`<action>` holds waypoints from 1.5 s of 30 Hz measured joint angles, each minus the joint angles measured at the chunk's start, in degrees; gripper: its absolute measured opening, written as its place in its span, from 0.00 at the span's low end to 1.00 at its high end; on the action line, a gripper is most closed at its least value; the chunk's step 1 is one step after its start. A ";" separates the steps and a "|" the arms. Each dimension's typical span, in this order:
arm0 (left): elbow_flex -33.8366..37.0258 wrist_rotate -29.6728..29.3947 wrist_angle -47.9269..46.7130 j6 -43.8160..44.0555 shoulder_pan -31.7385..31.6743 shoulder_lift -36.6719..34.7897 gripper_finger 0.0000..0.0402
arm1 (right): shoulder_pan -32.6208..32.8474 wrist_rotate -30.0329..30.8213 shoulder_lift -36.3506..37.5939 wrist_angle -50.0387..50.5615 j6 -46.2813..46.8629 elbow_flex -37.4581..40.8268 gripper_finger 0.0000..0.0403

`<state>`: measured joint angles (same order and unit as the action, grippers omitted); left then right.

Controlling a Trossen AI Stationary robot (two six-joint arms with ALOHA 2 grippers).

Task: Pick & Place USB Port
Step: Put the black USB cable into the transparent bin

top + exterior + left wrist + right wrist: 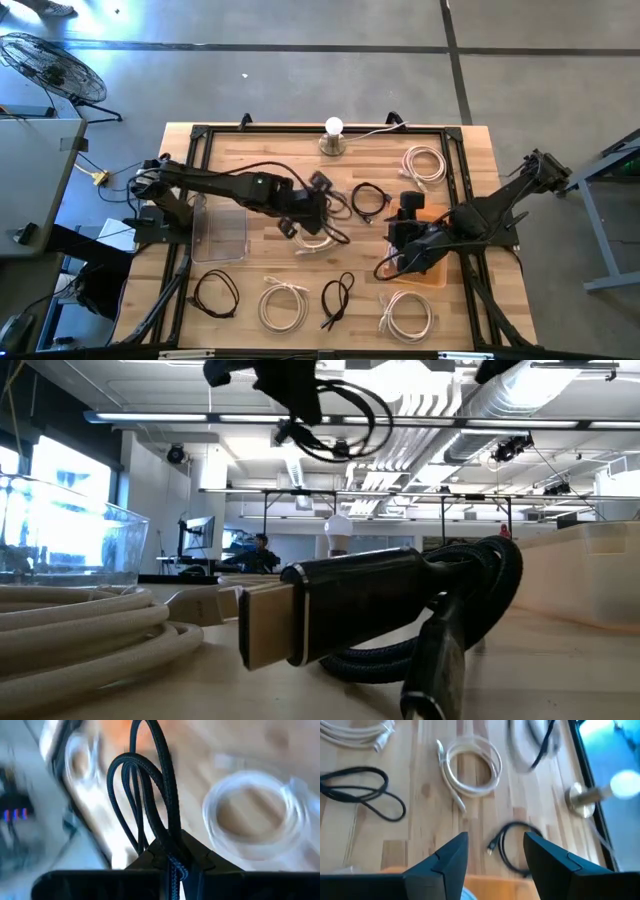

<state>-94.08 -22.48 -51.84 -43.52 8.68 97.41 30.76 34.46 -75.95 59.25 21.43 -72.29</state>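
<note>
A coiled black braided USB cable hangs in the air over the table's middle, with my left gripper shut on it. From above, this gripper reaches in from the left, the cable beside it. The low view shows the coil hanging high. My right gripper is open and holds nothing. It stands over the left end of an orange tray. My left gripper pinches several strands of the coil between its two fingers. The fingers come slanting down from the table's left. The loops stick out past the fingertips. The coil is lifted clear of the table and hangs slack.
A clear container stands at the left. Loose coils lie about: white ones and black ones. A lamp with a bulb stands at the far edge.
</note>
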 joint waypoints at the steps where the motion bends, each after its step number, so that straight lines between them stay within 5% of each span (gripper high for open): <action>1: -0.04 -1.80 -1.44 1.72 0.04 -0.89 0.04 | 0.03 0.00 0.26 1.45 1.40 0.00 0.45; 9: -0.02 -16.30 -21.82 19.89 2.32 -8.10 0.04 | -0.02 2.72 1.89 10.07 10.57 0.00 0.44; 15: 0.06 -18.41 -38.84 37.56 2.34 -12.44 0.04 | -0.02 4.06 2.16 12.97 13.57 0.00 0.44; 37: 26.22 4.52 -37.99 57.86 2.64 -26.64 0.04 | -0.02 6.09 2.15 13.79 14.62 0.00 0.43; 45: 28.52 9.00 -38.31 66.14 8.73 -26.87 0.04 | -0.02 7.97 2.15 13.74 14.62 0.00 0.42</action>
<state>-65.56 -13.48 -90.15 22.62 17.41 70.54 30.74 42.44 -73.80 72.99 36.05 -72.29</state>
